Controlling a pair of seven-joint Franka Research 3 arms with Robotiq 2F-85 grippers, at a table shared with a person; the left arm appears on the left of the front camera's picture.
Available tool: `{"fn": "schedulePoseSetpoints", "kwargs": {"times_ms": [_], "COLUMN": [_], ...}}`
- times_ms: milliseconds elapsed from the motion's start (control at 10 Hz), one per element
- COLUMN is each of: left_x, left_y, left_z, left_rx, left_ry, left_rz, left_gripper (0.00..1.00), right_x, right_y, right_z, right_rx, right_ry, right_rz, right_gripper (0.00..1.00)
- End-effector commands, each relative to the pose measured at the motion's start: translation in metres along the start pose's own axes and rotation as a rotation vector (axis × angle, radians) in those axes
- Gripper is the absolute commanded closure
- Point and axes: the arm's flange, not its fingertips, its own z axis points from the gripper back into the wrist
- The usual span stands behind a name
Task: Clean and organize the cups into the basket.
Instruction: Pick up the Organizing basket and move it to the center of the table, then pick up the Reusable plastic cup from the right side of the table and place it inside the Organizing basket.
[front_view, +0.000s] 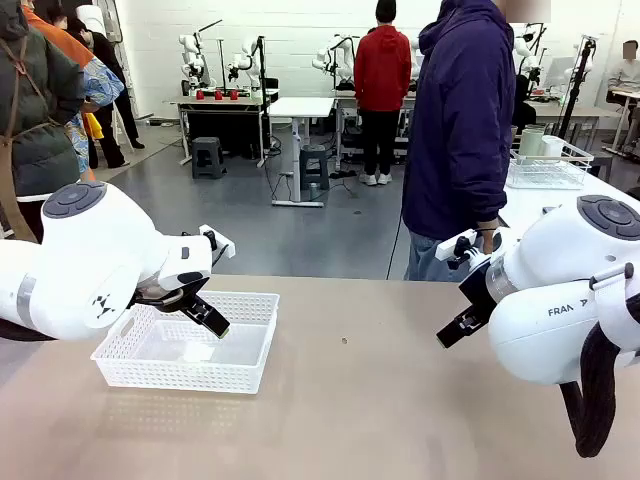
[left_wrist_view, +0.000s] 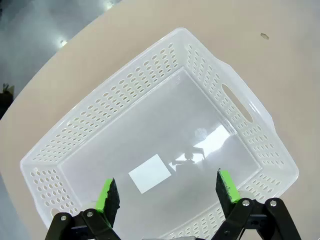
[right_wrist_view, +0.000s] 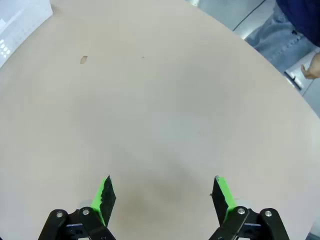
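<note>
Basket (front_view: 180, 374): white, lattice-sided, sits on the tan table (front_view: 380, 410) at far left. One long side faces the robot. In the left wrist view the basket (left_wrist_view: 135, 75) shows mesh walls, a solid rim and a cut-out handle (left_wrist_view: 236, 100) in one short end. A pale rectangle (left_wrist_view: 149, 173) lies on its floor; sticker or reflection, cannot tell.

Left gripper (front_view: 205, 315): hangs over the basket's middle, angled down into it and touching nothing. In its own wrist view the left gripper (left_wrist_view: 167, 187) has its green-padded fingers (left_wrist_view: 107, 194) spread wide, with only the basket floor between them.

Right gripper (front_view: 452, 330): at right, above bare table, well apart from the basket. In the right wrist view the right gripper (right_wrist_view: 162, 190) has its fingers (right_wrist_view: 222, 192) wide apart and holds nothing. A corner of the basket (right_wrist_view: 20, 20) shows at that view's top left.

A small dark speck (front_view: 344, 341) lies on the table between the two grippers.

A person (front_view: 460, 120) in a dark blue hooded top stands at the far edge, right of centre. The person's hand (front_view: 487, 235) hangs at the side, off the table.

Far right, on another table, a white wire-frame basket (front_view: 545, 172) holds a pale green container (front_view: 531, 140). It is too small to tell more.
</note>
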Motion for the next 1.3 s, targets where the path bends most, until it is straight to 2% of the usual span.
{"fn": "schedulePoseSetpoints", "kwargs": {"times_ms": [0,1200], "left_x": [0.0,0.0], "left_y": [-0.0001,-0.0001], "left_z": [0.0,0.0], "left_rx": [0.0,0.0], "left_ry": [0.0,0.0], "left_rz": [0.0,0.0], "left_gripper": [0.0,0.0], "right_x": [0.0,0.0], "right_y": [0.0,0.0], "right_z": [0.0,0.0], "right_rx": [0.0,0.0], "right_ry": [0.0,0.0], "right_rz": [0.0,0.0], "right_gripper": [0.0,0.0]}}
